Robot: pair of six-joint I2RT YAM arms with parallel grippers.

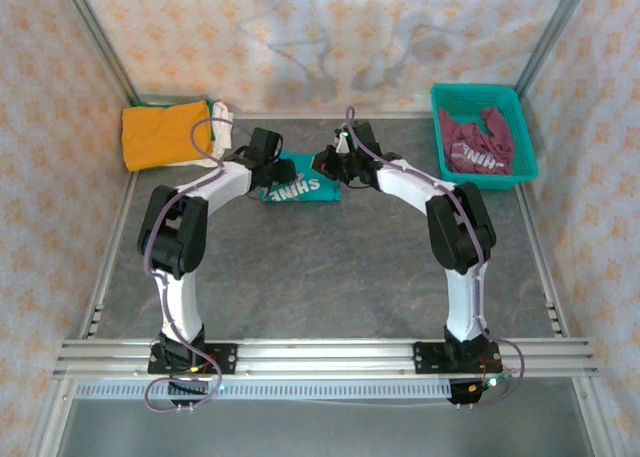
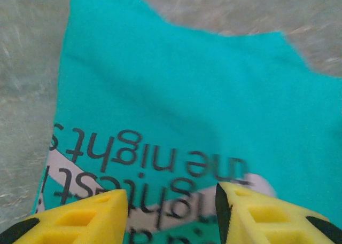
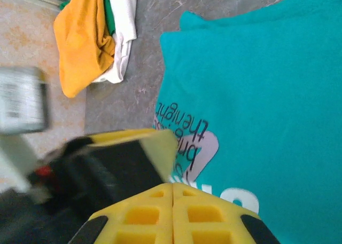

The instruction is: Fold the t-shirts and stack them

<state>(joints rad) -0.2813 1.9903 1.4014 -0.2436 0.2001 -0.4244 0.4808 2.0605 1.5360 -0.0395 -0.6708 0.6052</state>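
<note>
On the grey, marbled tabletop (image 1: 320,277), closed in by peach flower-patterned walls (image 1: 300,37), the folded teal t-shirt (image 2: 176,94) lies just beneath the half-open, empty left tool (image 2: 171,200) and the right tool (image 3: 172,193), its jaws pressed together, seemingly on nothing. Beyond and left of the left tool sits an orange t-shirt (image 1: 160,135).
</note>
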